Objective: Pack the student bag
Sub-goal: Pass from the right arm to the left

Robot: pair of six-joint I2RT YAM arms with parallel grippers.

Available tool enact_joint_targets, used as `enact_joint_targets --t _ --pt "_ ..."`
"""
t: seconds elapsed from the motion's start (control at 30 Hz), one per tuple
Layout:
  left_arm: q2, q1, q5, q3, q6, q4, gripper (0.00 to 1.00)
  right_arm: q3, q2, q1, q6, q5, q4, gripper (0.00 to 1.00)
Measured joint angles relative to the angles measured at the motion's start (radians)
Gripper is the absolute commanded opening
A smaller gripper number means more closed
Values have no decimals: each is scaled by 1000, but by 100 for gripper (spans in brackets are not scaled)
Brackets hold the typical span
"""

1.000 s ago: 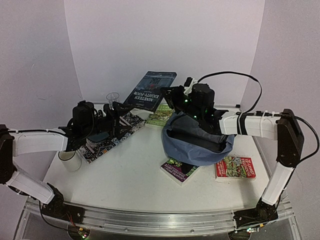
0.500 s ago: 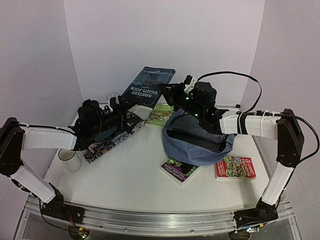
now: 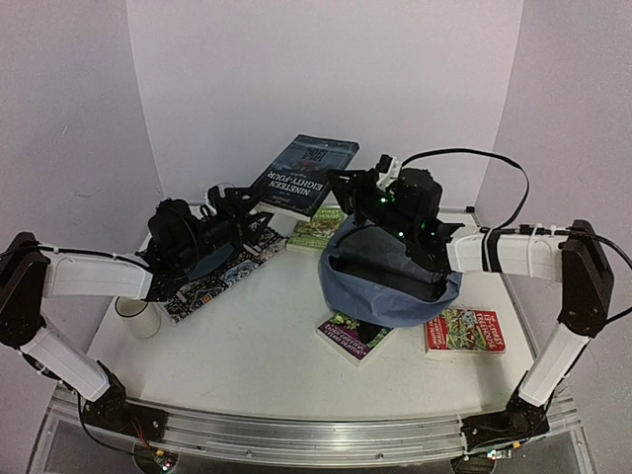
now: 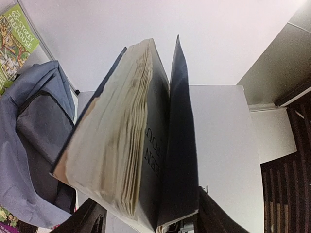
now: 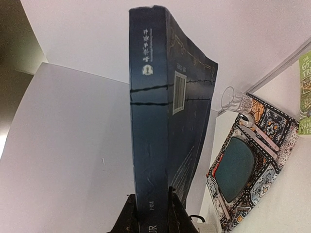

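Held aloft over the back edge of the tabletop [image 3: 267,336], the dark blue Nineteen Eighty-Four paperback [image 5: 165,107] is pinched at its spine end by my right gripper [image 5: 150,216]. My left gripper [image 4: 148,221] straddles the book's other end, fingers [image 4: 90,221] flanking pages and cover, though I cannot tell whether they press home. The student bag [image 3: 390,281] — grey-blue and slumped — sits right of centre, overlapping a purple-green book [image 3: 351,336] at its near side. A red book [image 3: 464,331] lies near the right edge.
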Motion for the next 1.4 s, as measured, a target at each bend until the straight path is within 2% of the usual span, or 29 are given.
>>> enact_joint_targets --t 0.43,0.67,0.73,0.8,0.97,1.03,1.07,1.23,1.4 --pt "109 -11 -17 6 -25 130 53 -59 -30 -10 37 -3 31 0" --pt "136 -20 -16 33 -23 181 57 -91 -32 -10 65 -5 38 0" --pt "142 -23 -17 34 -23 199 53 -93 -33 -10 67 -5 39 0" --pt "149 -24 -17 34 -23 208 45 -93 -34 -10 68 -7 40 0" --pt "157 -25 -23 34 -21 216 11 -93 -34 -10 64 -12 44 0" --pt "157 -26 -26 33 -22 220 1 -96 -36 -10 54 -15 50 4" --pt "157 -26 -28 33 -23 222 0 -99 -37 -11 46 -16 53 8" --pt "157 -33 -32 16 -23 236 0 -109 -57 -25 -23 -61 4 31" --pt "159 -24 -25 -28 -17 238 0 -107 -96 -76 -200 -193 -181 55"
